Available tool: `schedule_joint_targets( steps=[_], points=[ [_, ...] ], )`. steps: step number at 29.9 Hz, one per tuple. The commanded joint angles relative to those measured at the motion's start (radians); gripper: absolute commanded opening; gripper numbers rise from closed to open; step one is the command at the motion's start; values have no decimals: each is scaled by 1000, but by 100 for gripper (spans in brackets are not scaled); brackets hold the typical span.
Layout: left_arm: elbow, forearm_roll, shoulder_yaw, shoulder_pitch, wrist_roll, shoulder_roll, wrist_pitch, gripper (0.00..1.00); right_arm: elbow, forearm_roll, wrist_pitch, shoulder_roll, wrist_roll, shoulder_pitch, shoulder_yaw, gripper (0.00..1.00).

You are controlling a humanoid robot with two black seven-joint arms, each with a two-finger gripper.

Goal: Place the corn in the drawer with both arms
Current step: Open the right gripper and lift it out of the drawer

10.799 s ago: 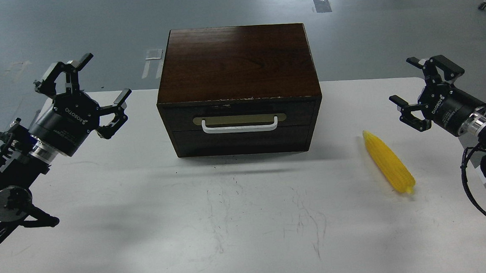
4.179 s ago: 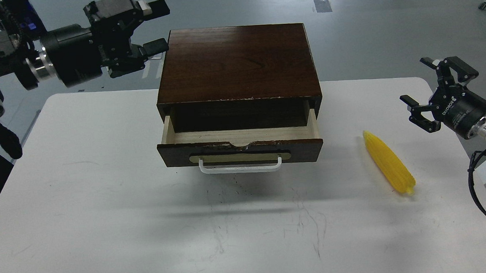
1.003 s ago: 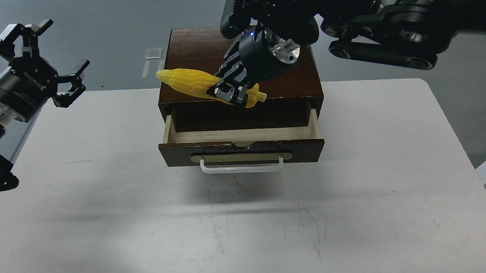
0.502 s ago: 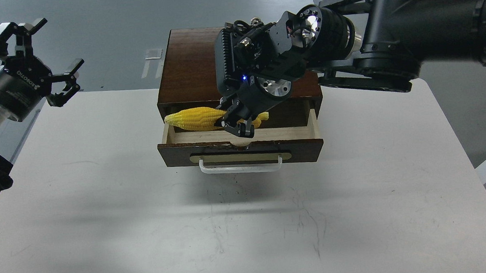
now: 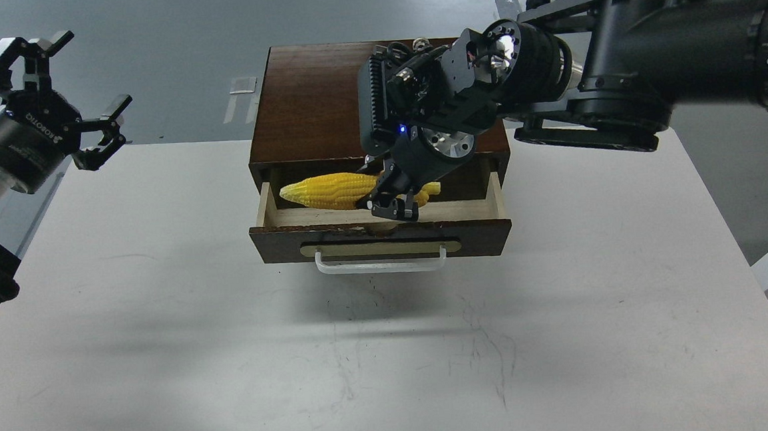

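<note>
- You've got a white bench (image 5: 166,362), scuffed at centre, grey floor beyond its far edge.
- drawer (image 5: 385,232) is pulled out towards you, pale inside.
- right gripper (image 5: 393,205) clenched on the corn (image 5: 332,190), held over the drawer opening, tip pointing left.
- left gripper (image 5: 49,83) fingers spread, holding nothing, off the bench's far-left corner.

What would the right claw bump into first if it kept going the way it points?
Probably the drawer's pale wooden floor. The right gripper, shut on the corn, points down into it; exact depth is unclear.
</note>
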Motion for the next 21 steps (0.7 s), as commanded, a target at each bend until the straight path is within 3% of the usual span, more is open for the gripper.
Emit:
schedule_joint_targets(
  steps=[1, 6, 12, 21],
  points=[
    [0, 0, 0, 0, 0, 0, 0, 98, 2, 3, -1, -2, 0, 1, 2, 80],
    [0, 0, 0, 0, 0, 0, 0, 98, 2, 15, -3, -21, 0, 9, 12, 81],
    [0, 0, 0, 0, 0, 0, 0, 98, -2, 61, -3, -92, 0, 30, 84, 94],
    [0, 0, 0, 0, 0, 0, 0, 98, 5, 578, 5, -328, 0, 21, 153, 98]
  ],
)
